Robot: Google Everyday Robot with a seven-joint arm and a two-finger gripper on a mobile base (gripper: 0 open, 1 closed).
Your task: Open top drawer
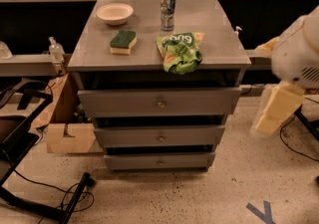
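Note:
The top drawer (159, 101) is the widest grey front panel, right under the cabinet's top, with a small round metal knob (161, 103) at its centre. A dark gap shows above the panel. Two narrower grey drawers (160, 137) sit below it. My gripper (275, 113) is cream-coloured and hangs from the white arm (299, 54) at the right edge of the camera view. It is to the right of the cabinet, higher than the cabinet's top, and it touches nothing.
On the cabinet's top (89, 54) lie a white bowl (114, 13), a green and yellow sponge (122, 42), a can (168, 3) and a green chip bag (180, 51). A cardboard box (65, 133) and cables (75, 198) are on the floor at the left.

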